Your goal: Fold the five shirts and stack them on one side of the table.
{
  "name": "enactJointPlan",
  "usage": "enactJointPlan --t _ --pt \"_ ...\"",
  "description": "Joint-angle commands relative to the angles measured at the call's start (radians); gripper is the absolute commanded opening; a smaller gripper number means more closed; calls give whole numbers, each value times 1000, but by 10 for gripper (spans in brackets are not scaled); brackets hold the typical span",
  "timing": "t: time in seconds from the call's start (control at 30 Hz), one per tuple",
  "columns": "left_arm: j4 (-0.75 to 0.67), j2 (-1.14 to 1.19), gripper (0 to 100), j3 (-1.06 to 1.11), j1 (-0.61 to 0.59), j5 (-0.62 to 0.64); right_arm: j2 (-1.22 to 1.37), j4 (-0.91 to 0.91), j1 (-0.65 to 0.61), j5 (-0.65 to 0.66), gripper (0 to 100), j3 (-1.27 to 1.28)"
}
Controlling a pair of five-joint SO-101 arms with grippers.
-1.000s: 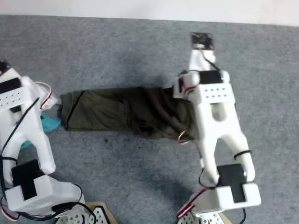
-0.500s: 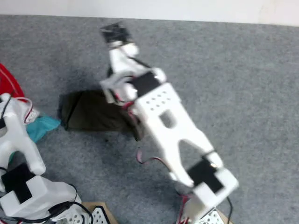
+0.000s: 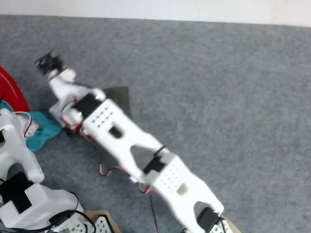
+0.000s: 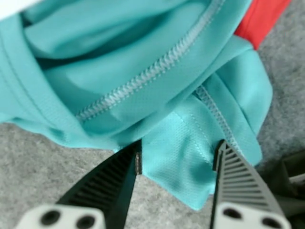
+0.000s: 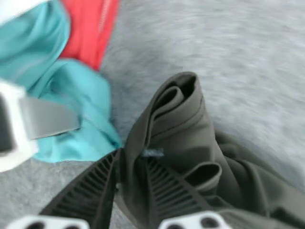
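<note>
A dark olive shirt (image 5: 190,143) lies on the grey table, and a corner of it (image 3: 119,95) pokes out from under my right arm (image 3: 109,127), which stretches across to the far left. My right gripper (image 5: 128,164) is shut on a folded edge of this olive shirt. Beside it is a teal shirt (image 3: 44,134), bunched up, with a red shirt (image 3: 8,91) behind it at the left edge. My left gripper (image 4: 178,160) is open, and its fingers straddle a hem of the teal shirt (image 4: 143,71) just above the table.
The grey felt table (image 3: 218,87) stretches away to the right. The left arm's white body (image 3: 19,160) stands at the front left, close to the right arm. Red fabric (image 4: 259,19) and dark olive cloth (image 4: 290,171) border the teal shirt.
My right arm swung from the table's middle to the far left, carrying the olive shirt's end over itself. The left arm drew back toward the left edge, uncovering the red shirt.
</note>
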Motion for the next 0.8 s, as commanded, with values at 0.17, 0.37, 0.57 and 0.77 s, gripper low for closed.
enactJointPlan --t 0.17,0.37,0.57,0.77 --pt "-35 -44 256 13 5 -3 156 157 -22 275 191 -372" --pt "-35 -44 256 15 18 -3 145 441 16 440 288 -670" --pt "-38 -44 256 8 41 -3 -31 645 219 413 105 -688" --pt "-15 -35 256 -35 131 -2 -71 650 378 180 8 -549"
